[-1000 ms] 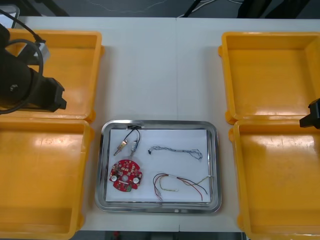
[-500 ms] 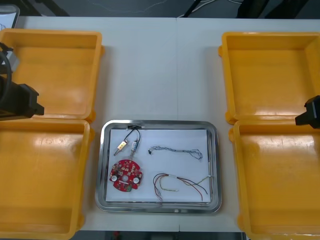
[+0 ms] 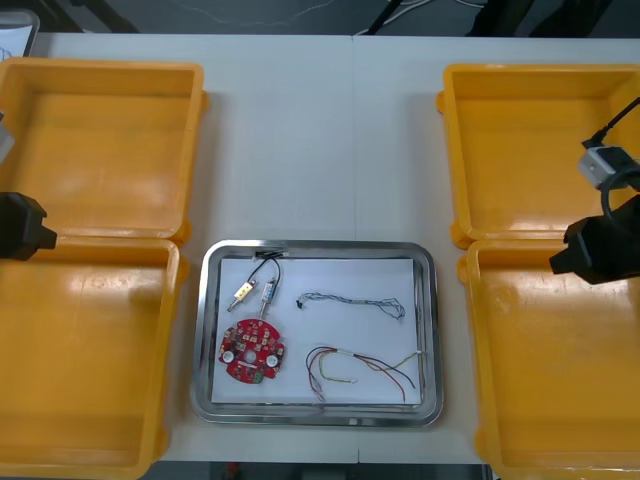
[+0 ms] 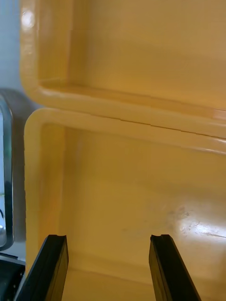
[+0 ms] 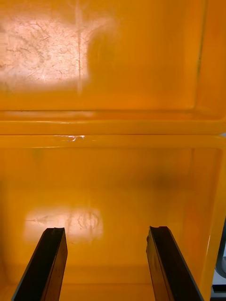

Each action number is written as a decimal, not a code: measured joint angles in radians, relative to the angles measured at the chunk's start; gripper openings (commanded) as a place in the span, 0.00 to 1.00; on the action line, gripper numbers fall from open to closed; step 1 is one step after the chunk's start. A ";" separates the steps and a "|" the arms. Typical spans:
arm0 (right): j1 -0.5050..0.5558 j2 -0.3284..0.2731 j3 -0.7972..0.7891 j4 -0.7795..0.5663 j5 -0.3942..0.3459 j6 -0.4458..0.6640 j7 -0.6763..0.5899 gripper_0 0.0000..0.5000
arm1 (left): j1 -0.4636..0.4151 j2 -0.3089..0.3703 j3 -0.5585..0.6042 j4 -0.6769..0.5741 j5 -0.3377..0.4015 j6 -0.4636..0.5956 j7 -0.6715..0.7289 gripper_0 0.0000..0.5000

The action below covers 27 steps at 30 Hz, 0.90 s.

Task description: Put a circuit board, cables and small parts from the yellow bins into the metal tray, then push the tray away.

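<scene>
The metal tray (image 3: pixel 320 418), midway along the worktop's near edge, already holds the circuit board (image 3: pixel 252 351), cables (image 3: pixel 350 302) and small metal parts (image 3: pixel 255 291), so only the push is left; the left hand (image 5: pixel 106 233) and right hand (image 4: pixel 109 240) hang released and empty over the yellow bins (image 3: pixel 100 150) at its side edges.

- metal tray (image 3: pixel 318 246): white inside, flat on the bench, near centre, between the bins
- round red circuit board (image 3: pixel 252 350): flat, tray near-left
- small metal parts (image 3: pixel 242 293): just beyond the board
- black cable (image 3: pixel 270 260): far-left corner
- twisted blue and white cable (image 3: pixel 350 301): mid-right
- red and yellow cable (image 3: pixel 362 368): near-right
- yellow bins (image 3: pixel 100 68): two per side
</scene>
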 measured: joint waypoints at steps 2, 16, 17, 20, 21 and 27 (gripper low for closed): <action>-0.004 0.000 0.027 -0.006 -0.006 0.000 0.020 1.00 | 0.007 0.000 0.006 -0.001 -0.005 0.000 0.000 1.00; -0.086 0.000 0.266 -0.055 -0.018 -0.036 0.020 1.00 | 0.035 -0.005 0.026 -0.002 -0.020 0.000 -0.001 1.00; -0.097 -0.001 0.289 -0.057 -0.018 -0.042 0.020 1.00 | 0.037 -0.005 0.026 -0.002 -0.020 0.000 -0.001 1.00; -0.132 -0.001 0.361 -0.060 -0.016 -0.061 0.020 1.00 | 0.039 -0.007 0.026 -0.002 -0.020 0.003 -0.002 1.00; -0.145 -0.001 0.386 -0.060 -0.013 -0.066 0.021 1.00 | 0.040 -0.007 0.026 -0.002 -0.020 0.005 -0.002 1.00; -0.218 0.000 0.534 -0.064 0.019 -0.093 0.078 1.00 | 0.041 -0.008 0.026 -0.003 -0.018 0.011 -0.002 1.00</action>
